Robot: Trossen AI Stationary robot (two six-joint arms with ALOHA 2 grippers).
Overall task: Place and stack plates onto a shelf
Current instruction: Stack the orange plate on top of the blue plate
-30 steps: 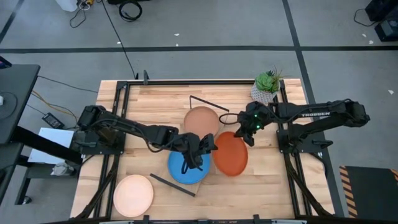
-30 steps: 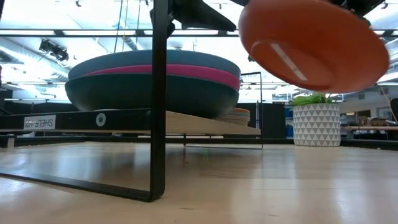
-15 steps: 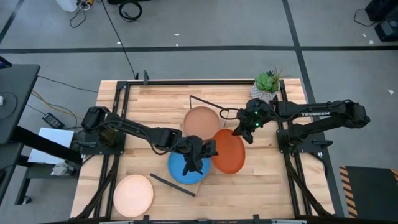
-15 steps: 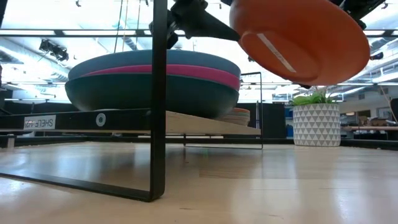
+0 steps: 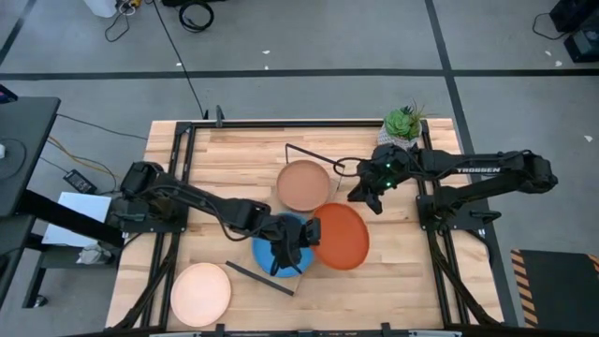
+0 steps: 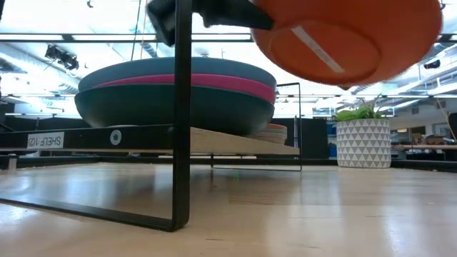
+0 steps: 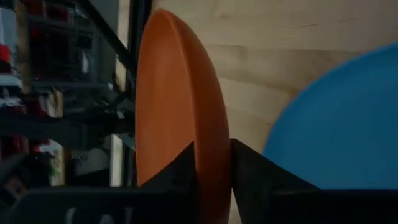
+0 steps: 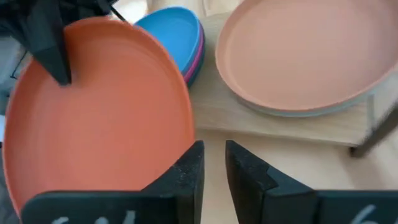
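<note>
The orange-red plate (image 5: 341, 236) hangs in the air beside the shelf (image 8: 273, 127), with my left gripper (image 5: 301, 241) shut on its left rim. My right gripper (image 5: 361, 197) stands just off the plate's far right rim, open a little, with nothing between its fingers (image 8: 213, 158). On the shelf board rest a bright blue plate (image 5: 277, 257), stacked on a magenta and a dark teal one (image 6: 175, 93), and a tan plate (image 5: 302, 184) on top of others. A pale cream plate (image 5: 200, 292) lies flat on the table at the near left. My left gripper pinches the orange-red plate's rim (image 7: 208, 134) between its two fingers, one on the upper face and one on the underside. The fingers come slanting down from the table's left. The plate (image 6: 350, 39) is lifted clear of table and shelf, slightly tilted.
A potted green plant (image 5: 402, 126) stands at the far right of the table. The shelf's black wire frames (image 6: 182, 114) rise at both its ends. Bare wooden tabletop (image 5: 402, 281) lies at the near right.
My right gripper has opened, let go of the orange-red plate's far right rim and drawn back a little toward the far edge. My left gripper has shut on the plate's left rim and moved toward the near edge; the plate has shifted slightly left and nearer, staying lifted.
</note>
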